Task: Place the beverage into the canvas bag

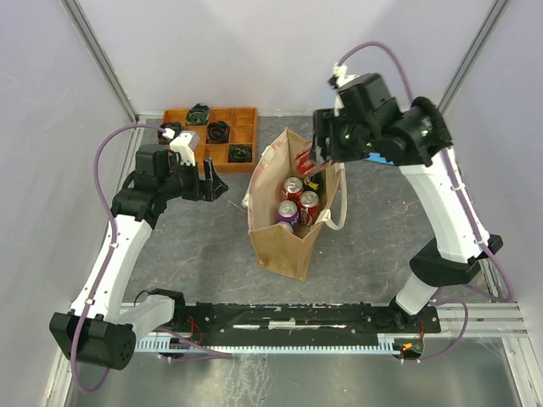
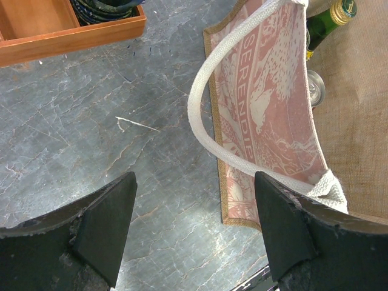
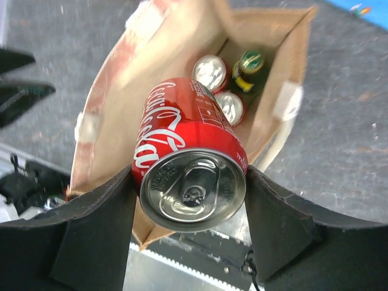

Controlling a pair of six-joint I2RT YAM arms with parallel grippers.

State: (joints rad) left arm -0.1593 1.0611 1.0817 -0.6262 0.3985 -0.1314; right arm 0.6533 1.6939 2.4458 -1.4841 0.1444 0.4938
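A red Coca-Cola can, the beverage (image 3: 182, 139), is clamped sideways between the black fingers of my right gripper (image 3: 191, 200), its silver top facing the camera. It hangs just above the open mouth of the canvas bag (image 3: 115, 91). From overhead, the right gripper (image 1: 321, 151) hovers over the far end of the tan bag (image 1: 284, 242). Inside the bag stand several cans (image 3: 210, 71) and a green bottle (image 3: 250, 63). My left gripper (image 2: 194, 224) stands open and empty over the table, beside the bag's pink printed panel (image 2: 273, 115) and white loop handle (image 2: 203, 91).
An orange compartment tray (image 1: 246, 123) with dark items sits at the back left, behind the left gripper (image 1: 212, 180). Its edge (image 2: 73, 36) shows in the left wrist view. White walls with metal posts close in the table's sides and back.
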